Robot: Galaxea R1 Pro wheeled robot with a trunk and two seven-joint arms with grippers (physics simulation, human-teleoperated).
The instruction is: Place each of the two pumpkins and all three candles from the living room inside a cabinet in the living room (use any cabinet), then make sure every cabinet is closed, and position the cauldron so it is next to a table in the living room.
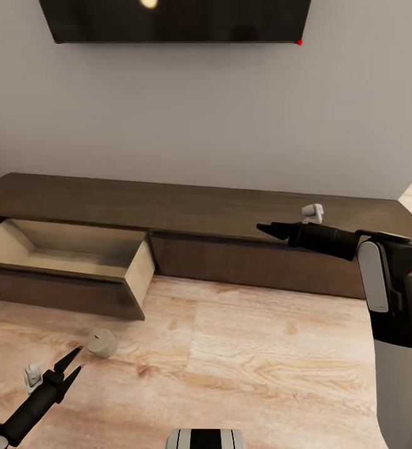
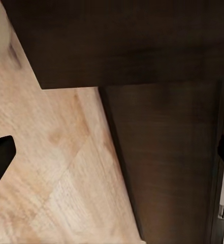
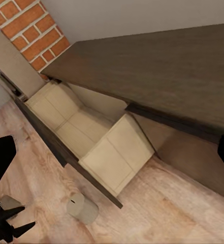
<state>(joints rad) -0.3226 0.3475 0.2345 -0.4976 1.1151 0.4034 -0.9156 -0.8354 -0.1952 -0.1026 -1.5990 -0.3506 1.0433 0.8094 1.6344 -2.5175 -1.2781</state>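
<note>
- Your left gripper (image 1: 77, 362) hangs low over the wooden floor (image 1: 249, 349), its fingers (image 1: 68, 357) spread in a moderate V, holding nothing.
- One candle (image 1: 102, 343), a squat tan stub, stands upright on the floor just beyond those fingertips; you cannot tell from the head view whether they touch it.
- The right wrist view shows the same candle (image 3: 82, 207) near the corner of the open drawer, with your left gripper (image 3: 20, 217) beside it.
- The cabinet (image 1: 230, 209) runs along the grey wall; its left drawer (image 1: 75, 255) is pulled out, pale inside, with nothing seen in it. The drawer front to its right is shut.
- Your right gripper (image 1: 263, 229) points left over the cabinet's front edge, fingers spread apart, holding nothing.
- A dark screen (image 1: 174, 19) hangs on the wall above.
</note>
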